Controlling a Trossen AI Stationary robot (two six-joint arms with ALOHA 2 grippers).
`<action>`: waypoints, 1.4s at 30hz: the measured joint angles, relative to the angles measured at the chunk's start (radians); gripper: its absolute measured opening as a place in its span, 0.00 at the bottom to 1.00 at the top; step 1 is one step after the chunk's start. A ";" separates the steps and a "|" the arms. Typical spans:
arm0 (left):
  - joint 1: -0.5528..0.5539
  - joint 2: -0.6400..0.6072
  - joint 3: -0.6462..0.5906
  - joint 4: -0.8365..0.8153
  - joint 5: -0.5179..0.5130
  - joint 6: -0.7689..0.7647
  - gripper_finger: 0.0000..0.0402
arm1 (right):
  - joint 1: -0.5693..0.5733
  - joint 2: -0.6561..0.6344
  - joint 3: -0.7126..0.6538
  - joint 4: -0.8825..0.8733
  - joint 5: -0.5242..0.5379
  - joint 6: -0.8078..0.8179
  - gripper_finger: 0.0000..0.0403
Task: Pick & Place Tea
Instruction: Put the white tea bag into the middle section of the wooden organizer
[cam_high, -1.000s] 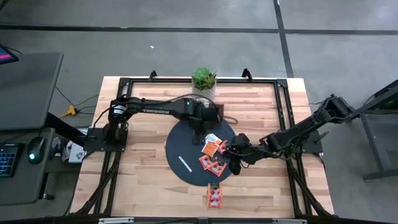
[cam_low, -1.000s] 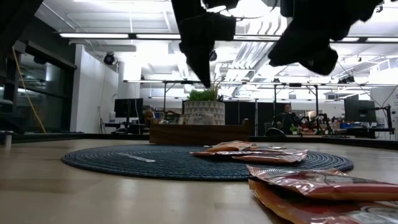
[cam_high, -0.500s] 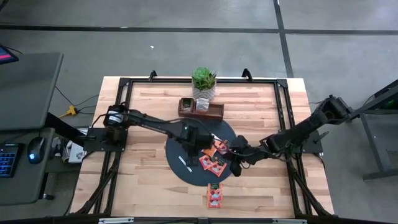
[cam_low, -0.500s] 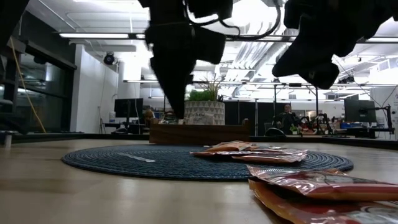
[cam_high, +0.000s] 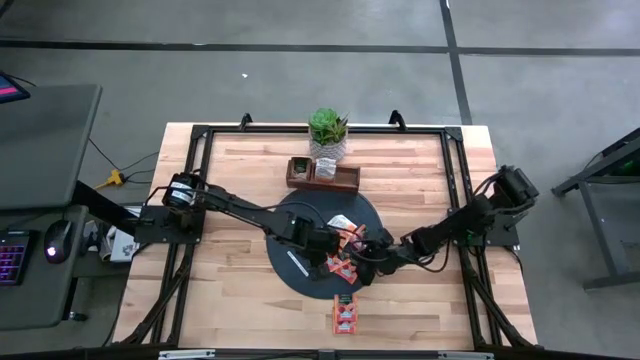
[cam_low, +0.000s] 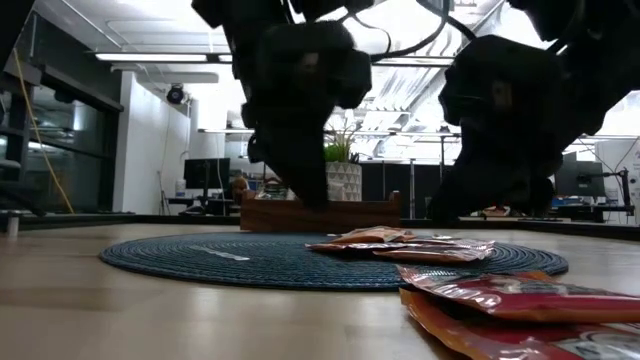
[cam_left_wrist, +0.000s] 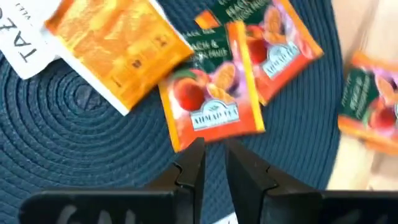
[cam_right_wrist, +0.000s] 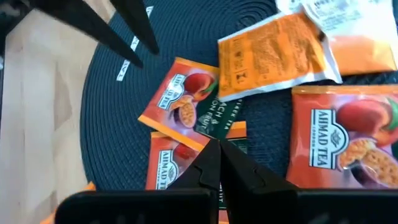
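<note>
Several small tea sachets lie flat in a loose cluster (cam_high: 345, 262) on the dark round mat (cam_high: 290, 225): orange-red ones (cam_left_wrist: 211, 106), a tan-orange one (cam_left_wrist: 118, 43) and a white one (cam_right_wrist: 348, 15). Two more orange-red sachets (cam_high: 345, 315) lie on the bare wood near the table's near edge. My left gripper (cam_left_wrist: 213, 149) hangs just above the mat at the cluster's left side, with a narrow gap between its fingertips, short of an orange-red sachet. My right gripper (cam_right_wrist: 217, 148) is shut and hovers low over the cluster from the right.
A brown wooden compartment tray (cam_high: 323, 173) and a potted plant (cam_high: 327, 128) stand at the mat's far side. A thin white strip (cam_high: 297, 262) lies on the mat to the left of the sachets. Bare wood (cam_high: 230, 290) lies left of the mat.
My left gripper has come from over the wooden tray toward the table's near edge and down, and now hangs low over the mat beside the sachets. My right gripper has sunk lower over the cluster. The sachets have not moved.
</note>
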 joint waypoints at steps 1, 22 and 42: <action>0.001 0.000 -0.012 0.020 -0.008 -0.022 0.15 | 0.000 0.002 0.000 0.000 0.004 0.019 0.00; 0.041 0.001 -0.037 0.127 -0.226 -0.226 0.15 | -0.007 0.000 0.000 -0.075 0.046 0.184 0.00; 0.035 0.001 -0.159 0.235 -0.199 -0.278 0.15 | -0.055 -0.127 0.002 -0.168 0.031 0.148 0.00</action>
